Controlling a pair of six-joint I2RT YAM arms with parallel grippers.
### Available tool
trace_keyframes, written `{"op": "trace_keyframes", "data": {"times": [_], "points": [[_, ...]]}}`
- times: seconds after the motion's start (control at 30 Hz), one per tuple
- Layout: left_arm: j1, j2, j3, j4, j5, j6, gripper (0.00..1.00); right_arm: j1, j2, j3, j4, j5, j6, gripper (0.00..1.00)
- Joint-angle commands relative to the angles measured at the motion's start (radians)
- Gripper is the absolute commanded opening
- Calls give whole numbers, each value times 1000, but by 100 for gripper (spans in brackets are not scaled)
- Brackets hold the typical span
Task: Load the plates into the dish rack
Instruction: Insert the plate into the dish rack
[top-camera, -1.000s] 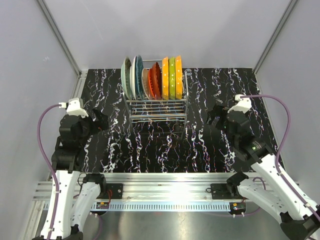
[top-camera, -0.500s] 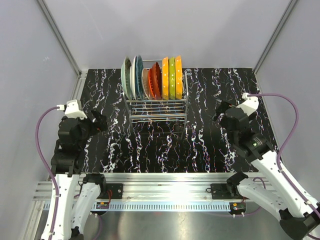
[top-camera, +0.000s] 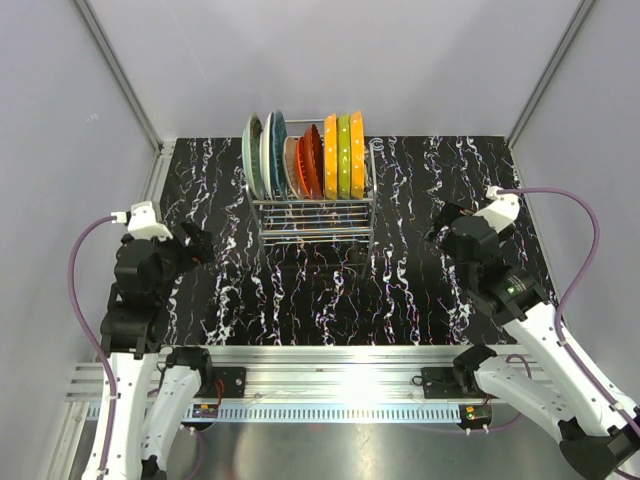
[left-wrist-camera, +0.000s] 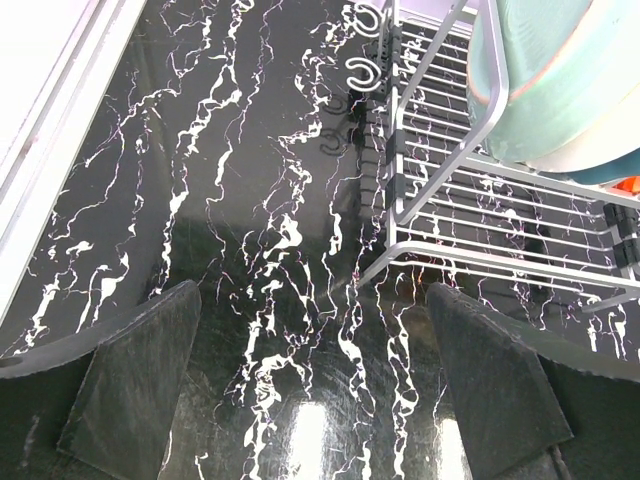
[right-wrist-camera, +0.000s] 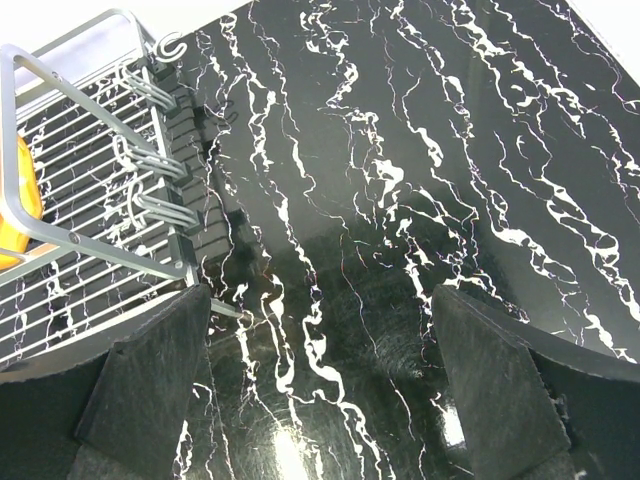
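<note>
Round wavy-rimmed plates (top-camera: 305, 155), mint to dotted orange (nine, I think), stand on edge in the chrome wire dish rack (top-camera: 312, 222) at 12 o'clock. Left end effector (left-wrist-camera: 312, 290) and right end effector (right-wrist-camera: 322, 292): spread wide, empty.

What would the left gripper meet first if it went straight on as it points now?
Probably the black, white-veined table top; the chrome wire dish rack lies just right of that line, though depth is unclear.

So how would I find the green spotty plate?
Look at the black marbled table: the wire dish rack stands at its far middle. The green dotted plate stands on edge in it, second from the right, sandwiched between two orange plates.
</note>
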Motion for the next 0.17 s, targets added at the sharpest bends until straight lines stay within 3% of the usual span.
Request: {"op": "trace_keyframes", "data": {"times": [0.0, 0.13], "points": [[-5, -2, -5, 48, -24, 11, 99, -3, 4, 22, 1, 51, 23, 100], [-5, -1, -6, 50, -29, 11, 99, -3, 44, 50, -47, 87, 75, 100]]}}
